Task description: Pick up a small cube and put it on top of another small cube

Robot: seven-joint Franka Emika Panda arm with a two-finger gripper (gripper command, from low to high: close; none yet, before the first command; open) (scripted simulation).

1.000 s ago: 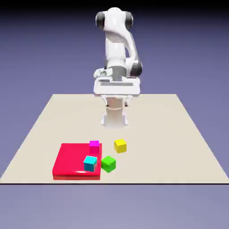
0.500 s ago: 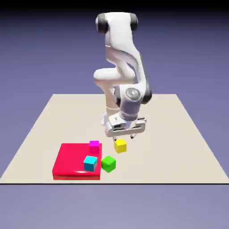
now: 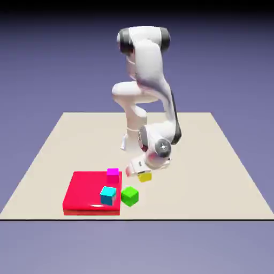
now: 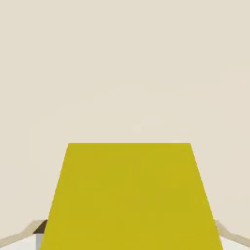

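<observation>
Exterior view, end effector hiding yellow cube

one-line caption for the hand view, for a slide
Tool open around the yellow cube, bare table beyond.

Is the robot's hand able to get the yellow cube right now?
Yes, it looks so. The hand is down on the yellow cube with nothing between them, and the hand view shows the cube large between the fingertips, which seem open around it. The other cubes sit off to the side.
</observation>
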